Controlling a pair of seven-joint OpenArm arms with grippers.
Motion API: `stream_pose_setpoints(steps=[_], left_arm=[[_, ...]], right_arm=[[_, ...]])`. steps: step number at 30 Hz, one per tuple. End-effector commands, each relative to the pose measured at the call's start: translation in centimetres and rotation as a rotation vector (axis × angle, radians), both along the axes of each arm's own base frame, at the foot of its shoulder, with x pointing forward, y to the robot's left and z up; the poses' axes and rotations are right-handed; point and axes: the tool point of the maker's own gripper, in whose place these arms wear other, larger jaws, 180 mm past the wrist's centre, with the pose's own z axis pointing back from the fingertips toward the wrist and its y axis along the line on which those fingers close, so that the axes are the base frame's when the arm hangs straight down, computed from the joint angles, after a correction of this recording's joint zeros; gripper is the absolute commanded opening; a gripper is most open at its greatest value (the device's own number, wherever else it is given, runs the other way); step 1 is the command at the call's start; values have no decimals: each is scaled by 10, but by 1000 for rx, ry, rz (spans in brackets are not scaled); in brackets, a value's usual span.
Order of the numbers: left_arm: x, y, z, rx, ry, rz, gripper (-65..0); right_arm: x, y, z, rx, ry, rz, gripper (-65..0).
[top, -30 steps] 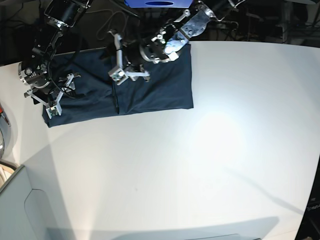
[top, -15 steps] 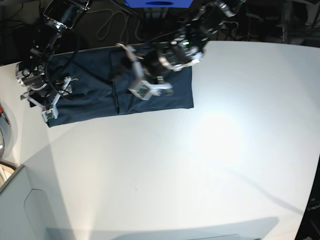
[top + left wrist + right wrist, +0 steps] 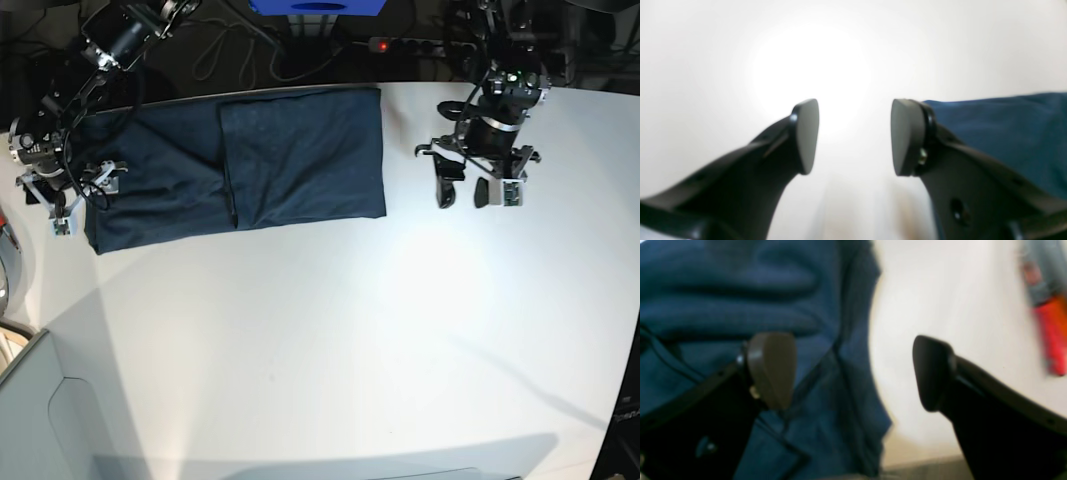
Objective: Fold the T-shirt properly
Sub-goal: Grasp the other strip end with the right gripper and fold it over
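Right wrist view blurred throughout: T-shirt (image 3: pixel 750 300) folds smeared, weave unreadable; red-and-grey object (image 3: pixel 1048 310) at right edge unidentifiable, cut by frame. Left wrist view: table (image 3: pixel 813 63) washed out by glare, T-shirt cut off at right edge. Base view: right gripper (image 3: pixel 62 205) small, its fingertips hard to separate; collar and label hidden inside folded cloth.

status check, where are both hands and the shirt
Left hand open, over bare table. Right hand open at T-shirt edge. T-shirt folded, flat. Nothing in the way.

No legible text anywhere.
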Motion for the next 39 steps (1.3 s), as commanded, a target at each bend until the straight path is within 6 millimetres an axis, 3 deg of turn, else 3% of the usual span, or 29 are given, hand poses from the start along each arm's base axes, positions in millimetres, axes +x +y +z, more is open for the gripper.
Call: stream_pose_setpoints(steps=[1, 7, 10, 14, 16, 19, 22, 25, 32, 39], left_arm=[[3, 3, 5, -3, -25, 5, -319], [-5, 4, -23, -27, 49, 19, -320], [-10, -5, -36, -74, 80, 42, -320], [-4, -20, -39, -118, 77, 41, -320], [-3, -35, -44, -142, 88, 17, -321], [-1, -54, -52, -165, 108, -29, -321], [1, -59, -58, -174, 121, -40, -322], [2, -61, -59, -177, 123, -41, -322], [2, -61, -59, -177, 123, -41, -322], [3, -69, -64, -207, 135, -34, -322]], right_arm=[[11, -6, 8, -6, -34, 8, -123], [6, -6, -12, 35, 20, 4, -123], [3, -3, -16, 39, 29, 10, -128], [-3, 4, -23, 56, 46, 13, -151], [-4, 8, -25, 66, 48, 14, -214], [-5, 11, -26, 72, 51, 13, -384], [-5, 11, -27, 73, 55, 13, -544], [-6, 10, -27, 70, 57, 13, -650], [0, 6, -17, 50, 27, 13, -648], [21, 9, 40, -62, -115, 39, -649]])
